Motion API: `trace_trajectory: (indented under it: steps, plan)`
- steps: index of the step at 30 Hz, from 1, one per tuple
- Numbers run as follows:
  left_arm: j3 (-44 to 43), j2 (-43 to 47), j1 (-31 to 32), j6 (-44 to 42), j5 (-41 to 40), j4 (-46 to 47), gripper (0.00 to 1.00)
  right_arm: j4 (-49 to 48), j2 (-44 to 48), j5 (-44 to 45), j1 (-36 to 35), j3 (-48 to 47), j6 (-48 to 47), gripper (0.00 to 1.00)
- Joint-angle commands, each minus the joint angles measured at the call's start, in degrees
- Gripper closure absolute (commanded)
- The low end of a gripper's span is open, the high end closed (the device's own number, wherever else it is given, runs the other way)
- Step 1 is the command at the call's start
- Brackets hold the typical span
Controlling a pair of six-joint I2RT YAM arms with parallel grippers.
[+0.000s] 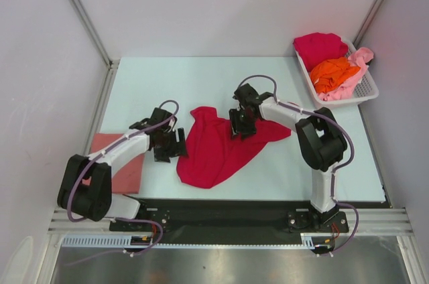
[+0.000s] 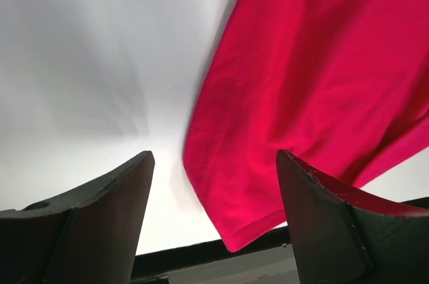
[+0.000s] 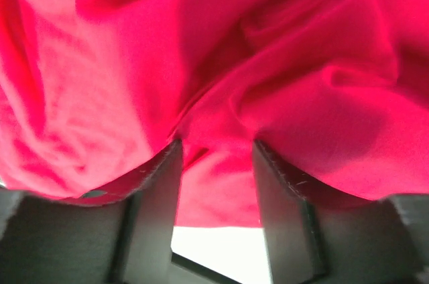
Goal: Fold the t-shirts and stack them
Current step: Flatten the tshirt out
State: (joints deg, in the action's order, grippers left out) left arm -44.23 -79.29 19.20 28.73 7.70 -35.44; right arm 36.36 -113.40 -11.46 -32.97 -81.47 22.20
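Broadly, the pale blue-white table [image 1: 154,83] carries everything, and the biggest thing on it is the crimson red cotton t-shirt [image 1: 214,147], lying crumpled and unfolded in the middle between my two arms, one part trailing off to the right. At the far right corner sits the white slotted plastic basket [image 1: 366,88], holding a second crimson red t-shirt [image 1: 318,46], an orange t-shirt [image 1: 332,73] and a light pink t-shirt [image 1: 362,56], all heaped loosely. Near my left arm, a dusty salmon pink t-shirt [image 1: 131,173] lies flat and folded at the table's left edge.

Smaller now: my left fingers [image 1: 173,147] are spread wide and hold nothing, hovering just beside the red shirt's left edge. My right fingers [image 1: 239,130] are down on the shirt's upper right part, about half open with loose cloth between them; I judge that not yet a pinch.

The cloth looks light, limp and wrinkle-prone, so it should drape from any hold rather than keep shape. I reckon hems or shoulder seams give the surest grip, one per side, to pull it flat.
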Motion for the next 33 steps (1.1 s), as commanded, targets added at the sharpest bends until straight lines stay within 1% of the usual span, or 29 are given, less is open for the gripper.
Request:
trace_trajectory:
  steps: [1,3,4,6,7,8,9,10,11,14,15,17,18,19,23,26,31,33]
  plan:
    - [1.15,7.44,-0.39,1.59,0.12,1.08,0.21,-0.40,8.01,-2.42,-4.44,3.40,-2.59,0.44]
    - [2.21,11.76,-0.39,2.55,0.29,0.64,0.22,-0.59,10.04,-2.95,-7.18,4.56,-3.64,0.38]
    - [2.91,16.31,-0.39,3.17,0.21,0.03,0.23,-1.81,11.52,-4.78,-10.07,5.87,-4.00,0.37]
    - [2.66,21.78,-0.39,5.36,-1.28,-1.03,0.30,-3.91,13.03,-7.33,-13.07,7.72,-4.09,0.36]
    - [1.96,27.37,-0.39,6.15,-1.72,-1.29,0.32,-6.19,13.64,-7.78,-15.69,9.38,-4.00,0.36]
    - [1.60,29.87,-0.31,7.47,-2.25,-1.12,0.35,-7.00,13.47,-7.87,-17.29,9.75,-3.65,0.36]
    - [1.17,32.33,-0.39,8.09,-3.30,-1.03,0.36,-7.44,13.13,-7.52,-18.61,9.75,-3.13,0.36]
    - [0.20,36.70,-0.39,8.70,-3.92,-0.95,0.36,-7.36,11.29,-7.17,-19.75,9.49,-2.69,0.37]
    - [-0.33,38.31,-0.39,9.67,-4.45,-1.12,0.37,-7.09,10.32,-6.91,-22.29,7.92,-2.34,0.38]
    - [-1.30,41.83,-0.39,11.08,-4.98,-1.39,0.36,-6.13,5.85,-4.45,-24.77,5.28,-1.37,0.57]
    - [-1.04,41.84,-0.31,11.43,-4.54,-1.56,0.36,-6.21,4.96,-4.27,-24.69,4.92,-0.41,0.66]
    - [-0.42,41.06,-0.39,12.13,-1.13,-1.47,0.37,-7.70,3.20,-4.18,-23.64,5.70,0.91,0.74]
    - [-0.16,39.66,-0.39,12.40,0.28,-1.39,0.37,-8.23,2.93,-4.35,-22.06,6.93,1.35,0.79]
    - [0.28,38.95,-0.39,12.49,3.34,-1.30,0.37,-8.84,2.75,-4.36,-21.44,7.55,1.62,0.81]
    - [2.74,37.98,-0.39,12.75,9.59,0.72,0.35,-9.73,3.01,-3.74,-17.84,11.94,1.27,0.81]
    - [4.50,37.45,-0.39,13.98,12.76,2.21,0.33,-9.82,4.41,-3.22,-14.24,15.63,0.83,0.81]
    - [7.31,34.38,-0.30,16.00,16.20,5.72,0.33,-9.03,8.10,-2.07,-7.65,20.99,0.83,0.80]
    - [7.93,31.66,-0.22,17.14,17.86,6.35,0.35,-8.59,9.51,-1.46,-5.18,22.58,0.22,0.80]
